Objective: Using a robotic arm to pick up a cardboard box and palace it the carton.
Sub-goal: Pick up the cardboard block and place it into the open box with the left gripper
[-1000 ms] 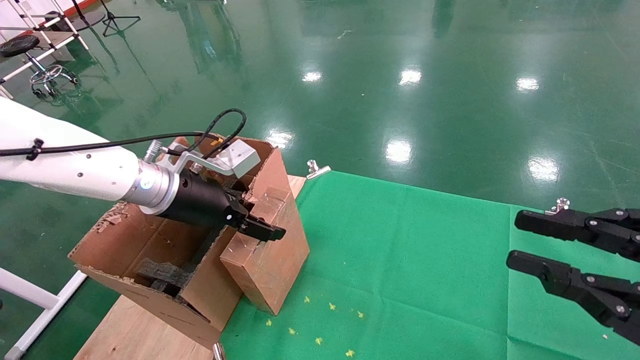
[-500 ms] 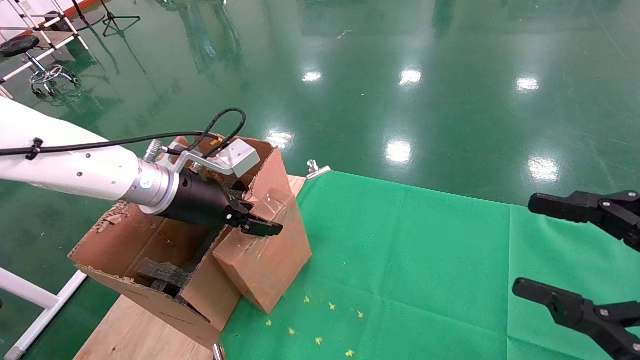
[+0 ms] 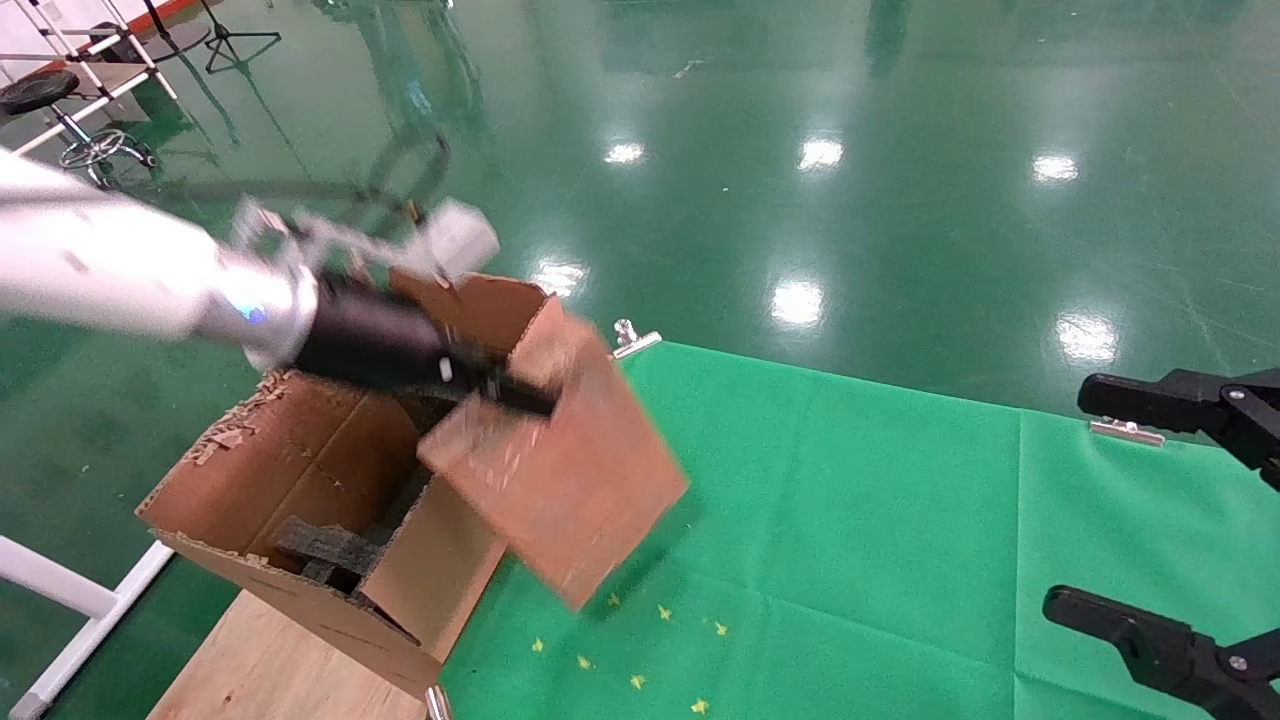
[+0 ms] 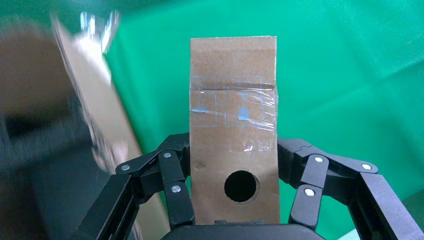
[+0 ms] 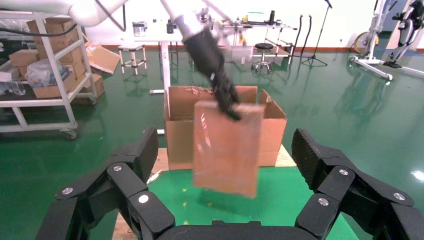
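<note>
My left gripper (image 3: 510, 395), on the white robotic arm (image 3: 110, 270), is shut on the upper end of the small sealed cardboard box (image 3: 570, 480). It holds the box tilted in the air above the green cloth, right beside the carton (image 3: 440, 570). The left wrist view shows the taped box (image 4: 232, 135) clamped between both fingers of this gripper (image 4: 232, 150). The carton stands open at the table's left end with black foam (image 3: 320, 545) inside. My right gripper (image 3: 1068, 497) is open and empty at the far right, facing the box (image 5: 227, 147) and the carton (image 5: 180, 130).
A green cloth (image 3: 850, 520) covers the table, held by metal clips (image 3: 635, 340) at its far edge. Small yellow marks (image 3: 640, 640) lie on the cloth under the box. Bare wooden board (image 3: 260, 660) shows under the carton. A white frame (image 3: 60, 600) stands left of the table.
My left gripper has lifted the cardboard box off the cloth and swung it up, tilting it more. My right gripper's fingers have spread wider.
</note>
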Action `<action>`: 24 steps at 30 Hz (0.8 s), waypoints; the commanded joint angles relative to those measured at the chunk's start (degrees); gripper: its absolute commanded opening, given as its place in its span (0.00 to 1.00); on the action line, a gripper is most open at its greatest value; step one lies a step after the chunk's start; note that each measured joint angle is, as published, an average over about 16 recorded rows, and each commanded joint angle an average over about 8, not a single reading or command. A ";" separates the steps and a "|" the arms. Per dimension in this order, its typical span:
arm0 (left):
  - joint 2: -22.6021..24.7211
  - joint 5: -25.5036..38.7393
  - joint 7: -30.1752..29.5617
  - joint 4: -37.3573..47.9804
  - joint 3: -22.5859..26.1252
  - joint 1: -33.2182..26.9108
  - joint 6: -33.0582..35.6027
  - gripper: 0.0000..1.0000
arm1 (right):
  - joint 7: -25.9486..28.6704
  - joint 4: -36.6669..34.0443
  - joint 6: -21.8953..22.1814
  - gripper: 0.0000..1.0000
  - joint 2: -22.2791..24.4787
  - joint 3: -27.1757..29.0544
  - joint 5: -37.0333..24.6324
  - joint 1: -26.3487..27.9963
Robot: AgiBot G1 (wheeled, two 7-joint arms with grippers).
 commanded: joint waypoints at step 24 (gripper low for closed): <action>-3.23 14.71 28.24 31.84 4.64 -20.51 -5.24 0.00 | 0.00 0.00 0.00 1.00 0.00 0.00 0.00 0.00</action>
